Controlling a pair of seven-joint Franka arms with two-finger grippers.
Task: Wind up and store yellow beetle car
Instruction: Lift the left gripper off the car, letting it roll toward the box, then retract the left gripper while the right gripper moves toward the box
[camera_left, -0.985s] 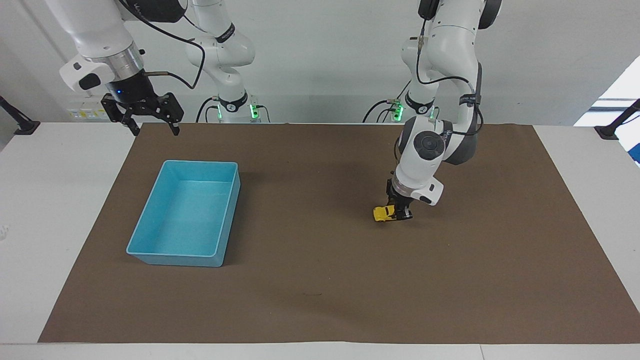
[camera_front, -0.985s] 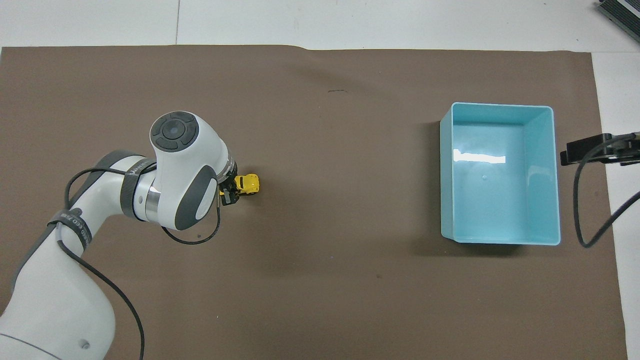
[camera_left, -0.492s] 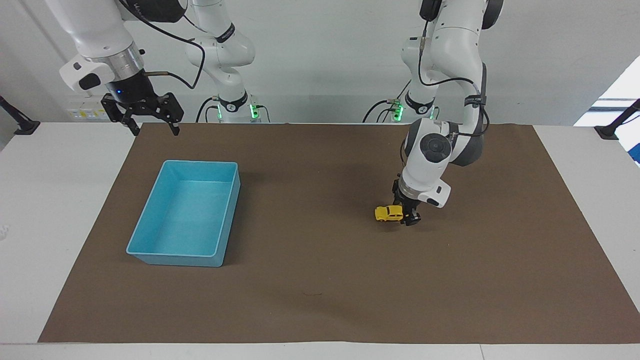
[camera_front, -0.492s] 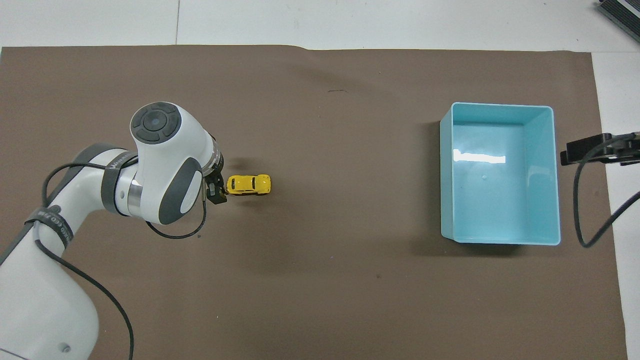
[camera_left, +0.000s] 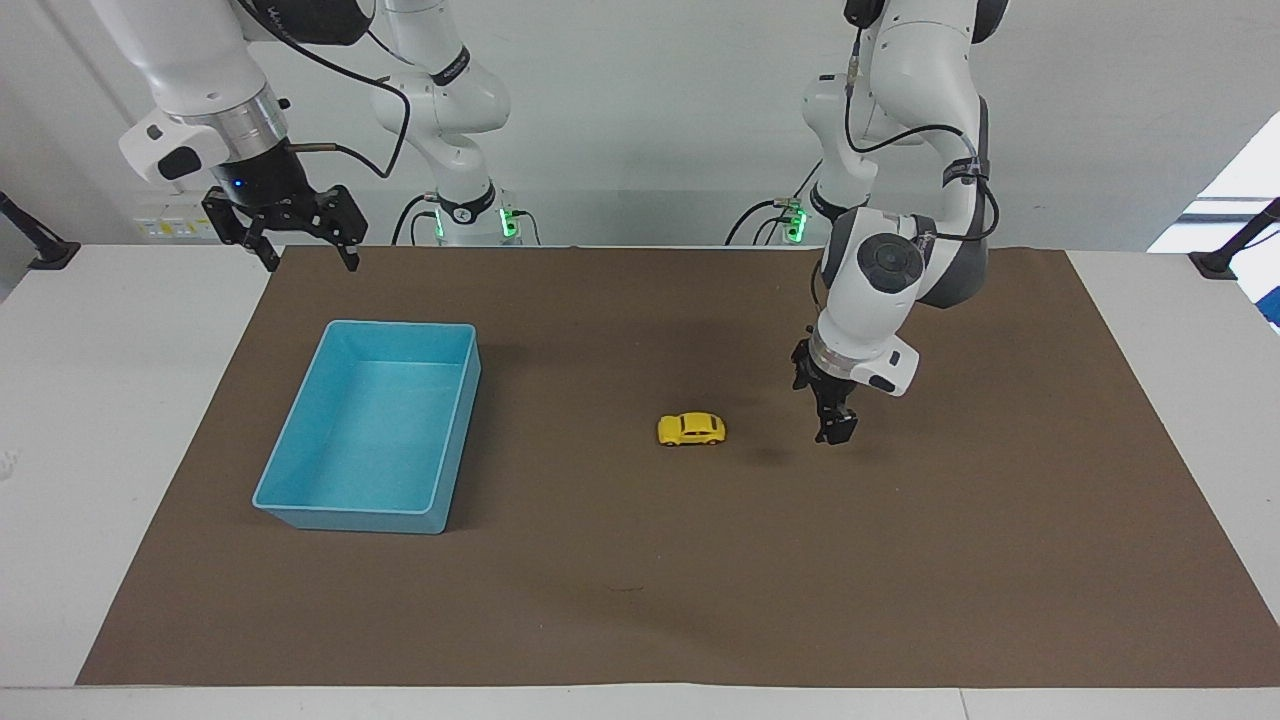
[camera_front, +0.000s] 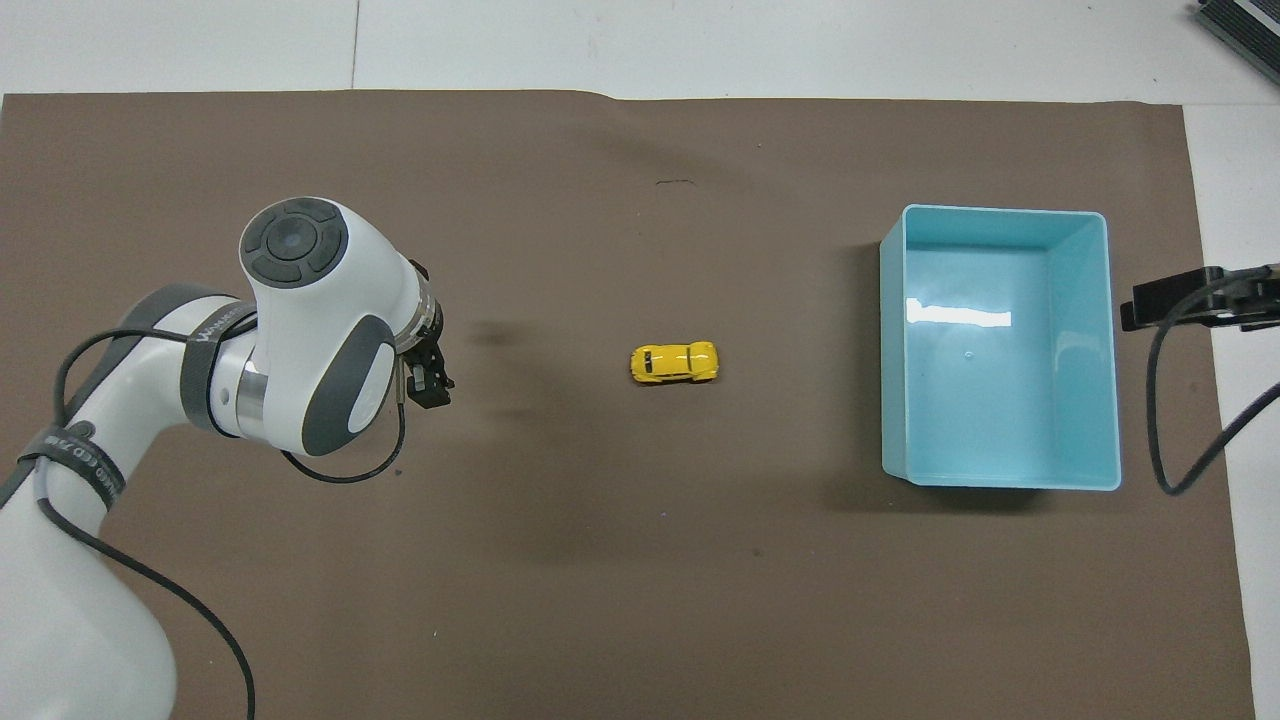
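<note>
The yellow beetle car (camera_left: 691, 429) (camera_front: 675, 362) stands free on its wheels on the brown mat, about midway along the table, its length pointing toward the light blue bin (camera_left: 350, 520) (camera_front: 1000, 420). My left gripper (camera_left: 836, 435) (camera_front: 432, 390) hangs just above the mat toward the left arm's end, a clear gap away from the car, open and holding nothing. My right gripper (camera_left: 311, 262) waits raised and open by the bin, at the right arm's end of the mat. The bin is empty.
The brown mat (camera_left: 640, 580) (camera_front: 640, 560) covers most of the white table. A stretch of bare mat separates the car from the bin. A black cable (camera_front: 1160, 420) loops down beside the bin at the right arm's end.
My left gripper let go of the car, lifted and drew back toward the left arm's end. The car rolled along the mat toward the bin. The right arm stayed still.
</note>
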